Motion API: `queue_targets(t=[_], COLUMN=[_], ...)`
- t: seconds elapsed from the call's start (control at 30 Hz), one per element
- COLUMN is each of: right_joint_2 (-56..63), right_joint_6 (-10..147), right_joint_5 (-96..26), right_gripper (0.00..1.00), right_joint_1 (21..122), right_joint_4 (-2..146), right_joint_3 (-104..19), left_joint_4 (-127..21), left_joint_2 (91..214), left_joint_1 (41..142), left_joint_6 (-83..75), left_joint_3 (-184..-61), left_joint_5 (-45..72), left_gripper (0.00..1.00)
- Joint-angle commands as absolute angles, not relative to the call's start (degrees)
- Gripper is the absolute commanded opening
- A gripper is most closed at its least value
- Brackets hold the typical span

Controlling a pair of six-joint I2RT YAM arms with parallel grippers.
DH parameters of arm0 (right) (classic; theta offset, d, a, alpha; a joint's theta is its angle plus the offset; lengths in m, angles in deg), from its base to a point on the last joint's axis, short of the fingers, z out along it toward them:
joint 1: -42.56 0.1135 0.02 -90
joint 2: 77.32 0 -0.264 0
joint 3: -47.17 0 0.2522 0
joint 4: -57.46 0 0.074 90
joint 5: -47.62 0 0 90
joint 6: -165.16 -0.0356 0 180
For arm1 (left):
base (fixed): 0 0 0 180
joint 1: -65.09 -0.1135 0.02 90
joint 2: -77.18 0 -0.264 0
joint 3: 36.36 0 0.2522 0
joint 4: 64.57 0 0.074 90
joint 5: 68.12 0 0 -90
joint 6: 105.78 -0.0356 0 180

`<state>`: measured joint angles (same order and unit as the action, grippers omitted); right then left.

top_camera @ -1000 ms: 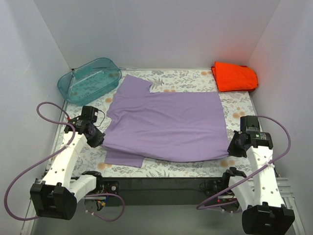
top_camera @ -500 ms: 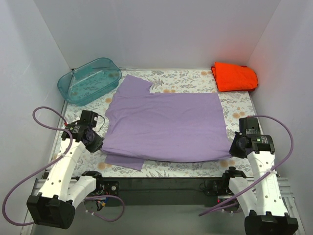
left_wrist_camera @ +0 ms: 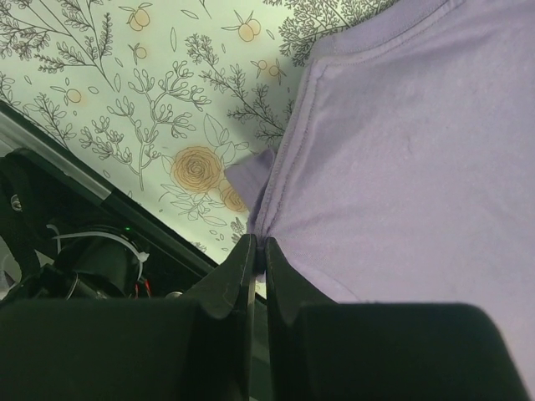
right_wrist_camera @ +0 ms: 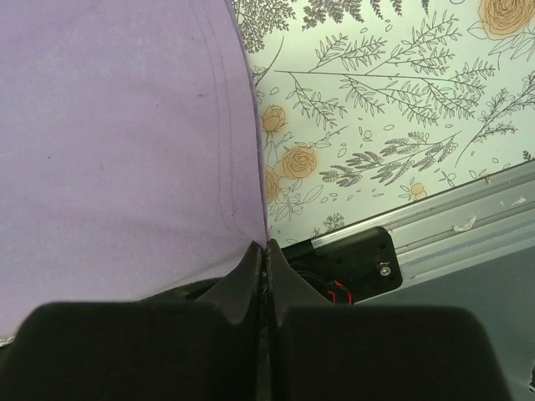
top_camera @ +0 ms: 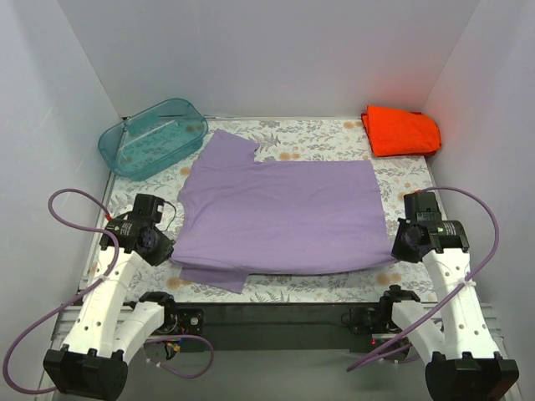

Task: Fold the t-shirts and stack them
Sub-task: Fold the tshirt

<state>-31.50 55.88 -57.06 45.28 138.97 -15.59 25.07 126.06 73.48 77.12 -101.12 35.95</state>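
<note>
Top external view takes in the whole layout. The lavender t-shirt lies spread wide across the middle of the floral table, with one short sleeve reaching toward the teal tub in the far left corner. The orange-red t-shirt lies folded in the far right corner, well apart from the lavender one.

The wrist views add the grips, which are too small and dark to read from above. In the left wrist view, the left hand has its fingers pressed together on the lavender shirt's near left edge, just beside a stitched seam. A small flap of cloth pokes out beneath. In the right wrist view, the right hand is clamped the same way on the near right corner, at the double-stitched hem.

The lavender cloth looks smooth and nearly flat. A shadow runs under its near edge, and a doubled strip shows beneath at the near left.
</note>
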Motion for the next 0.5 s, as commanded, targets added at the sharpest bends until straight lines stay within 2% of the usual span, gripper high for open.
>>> queue_targets(t=[0.0,0.2,0.47], right_joint_2=[-29.0,-21.5,-8.4], right_joint_6=[56.6,56.8,59.3], right_joint_5=[-57.4,-56.3,-60.6], right_gripper=[0.01,0.01,0.01], right_joint_1=[45.5,45.5,45.2], right_joint_4=[137.9,134.1,127.2], right_joint_3=[-19.7,-22.2,-27.9], left_joint_4=[23.9,18.6,11.4], left_joint_2=[128.0,135.6,149.7], left_joint_1=[73.5,73.5,73.5], left_joint_6=[75.5,72.6,66.5], left_joint_3=[-101.6,-103.8,-110.4], left_joint_5=[38.1,40.0,42.1], left_gripper=[0.00,0.00,0.00])
